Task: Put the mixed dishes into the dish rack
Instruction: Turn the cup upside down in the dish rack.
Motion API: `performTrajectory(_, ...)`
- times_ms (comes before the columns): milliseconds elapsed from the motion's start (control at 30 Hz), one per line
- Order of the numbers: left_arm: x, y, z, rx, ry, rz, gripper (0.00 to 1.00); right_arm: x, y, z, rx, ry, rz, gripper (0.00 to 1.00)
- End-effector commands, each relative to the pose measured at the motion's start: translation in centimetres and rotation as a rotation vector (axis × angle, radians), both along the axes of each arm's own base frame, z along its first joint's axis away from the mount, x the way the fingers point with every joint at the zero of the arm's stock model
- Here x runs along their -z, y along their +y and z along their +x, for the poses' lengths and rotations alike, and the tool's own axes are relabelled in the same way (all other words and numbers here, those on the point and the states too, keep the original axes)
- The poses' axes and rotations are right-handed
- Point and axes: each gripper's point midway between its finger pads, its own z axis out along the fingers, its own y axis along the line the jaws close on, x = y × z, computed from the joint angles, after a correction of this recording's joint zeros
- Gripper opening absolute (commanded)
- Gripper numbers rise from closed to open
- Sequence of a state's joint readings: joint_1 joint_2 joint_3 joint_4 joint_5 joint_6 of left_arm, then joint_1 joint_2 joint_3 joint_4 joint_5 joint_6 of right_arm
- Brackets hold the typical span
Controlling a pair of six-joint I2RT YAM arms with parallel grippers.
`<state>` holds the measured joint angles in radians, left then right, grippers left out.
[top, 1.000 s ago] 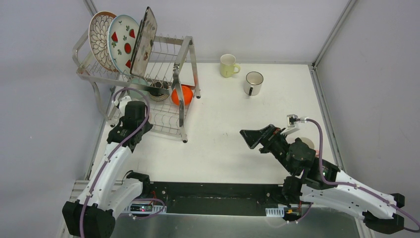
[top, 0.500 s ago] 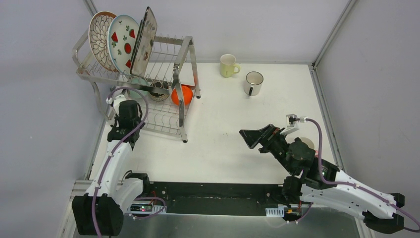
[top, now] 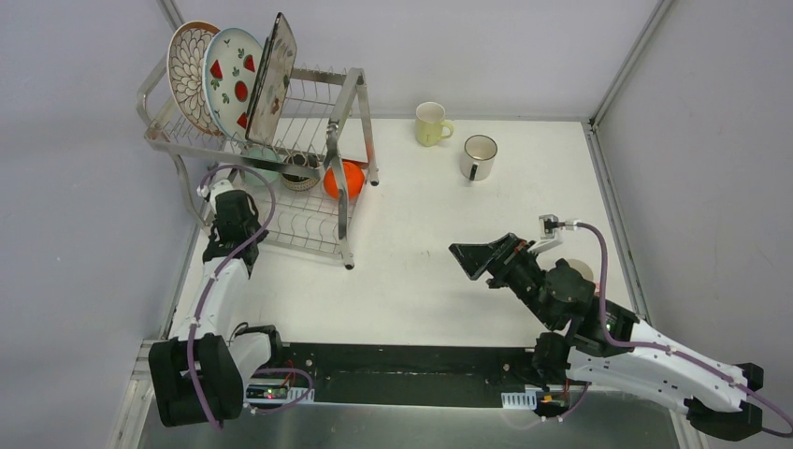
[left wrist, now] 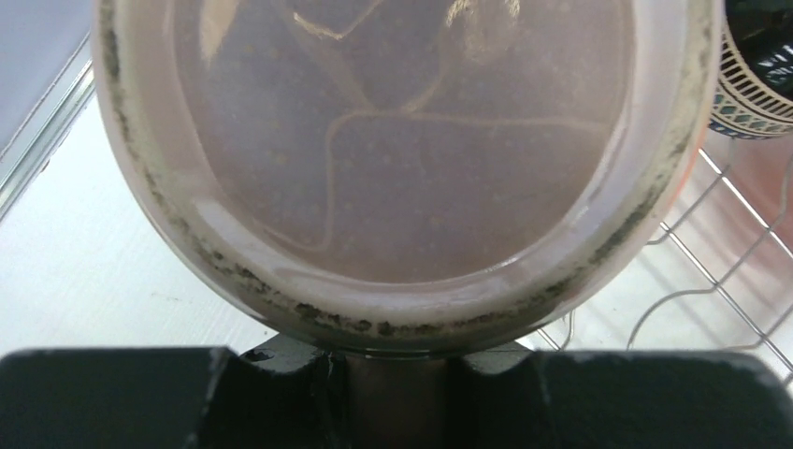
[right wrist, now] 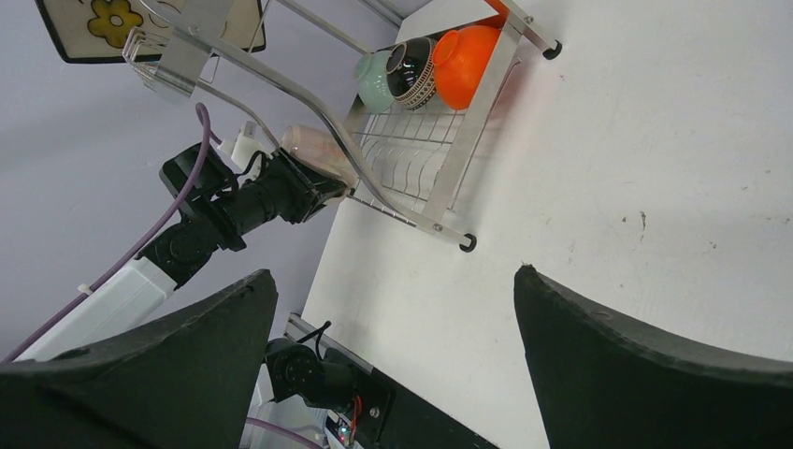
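Left gripper [left wrist: 393, 372]: narrowed onto the wall of the pink mug [left wrist: 402, 140]; fingertips hidden behind it.
Mug: directly ahead of that claw, rim cut off, at the lower tier of the dish rack [right wrist: 486, 103]; hard to make out from above.
Right gripper [right wrist: 390, 281]: spread wide, empty.

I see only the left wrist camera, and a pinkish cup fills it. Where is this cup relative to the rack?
Observer: The pink mug, held by the left gripper, is at the left edge of the lower tier of the dish rack.
Operator: What already sits on that tier?
Observer: The mint bowl, brown bowl and orange bowl, side by side at its far end.
Operator: Which mugs wait outside?
Observer: The yellow mug and white mug stand far back on the table.
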<state>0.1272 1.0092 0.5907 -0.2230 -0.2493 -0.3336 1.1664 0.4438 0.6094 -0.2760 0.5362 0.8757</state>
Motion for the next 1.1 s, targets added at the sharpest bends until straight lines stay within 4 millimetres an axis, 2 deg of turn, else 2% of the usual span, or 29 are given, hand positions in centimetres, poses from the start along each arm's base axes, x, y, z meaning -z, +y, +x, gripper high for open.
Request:
performTrajectory(0, -5.1, 1.0, 3.5, 0.033, -0.202, 0.076, 0.00, -0.7, 0.3, -0.1, -0.010, -0.008, 0.042, 1.00)
performTrajectory(133, -5.2, 1.9, 3.7, 0.025, -0.186, 0.107, 0.00, -0.4, 0.1, -0.1, -0.006, -0.008, 0.044, 1.00)
performTrajectory(533, -5.0, 3.4, 6.2, 0.032, -0.175, 0.190, 0.00, -0.2, 0.5, -0.3, -0.029, -0.009, 0.028, 1.00)
performTrajectory(833, -4.4, 4.5, 7.0, 0.048, -0.138, 0.177, 0.00, -0.2, 0.3, -0.1, -0.016, -0.026, 0.016, 1.00)
performTrajectory(900, -4.3, 4.6, 7.3, 0.054, -0.133, 0.177, 0.06, -0.2, 0.2, 0.0, -0.010, -0.028, 0.018, 1.00)
performTrajectory(1067, -4.3, 4.1, 7.7, 0.104, -0.138, 0.185, 0.10, -0.3, 0.1, 0.0, -0.010, -0.032, 0.025, 1.00)
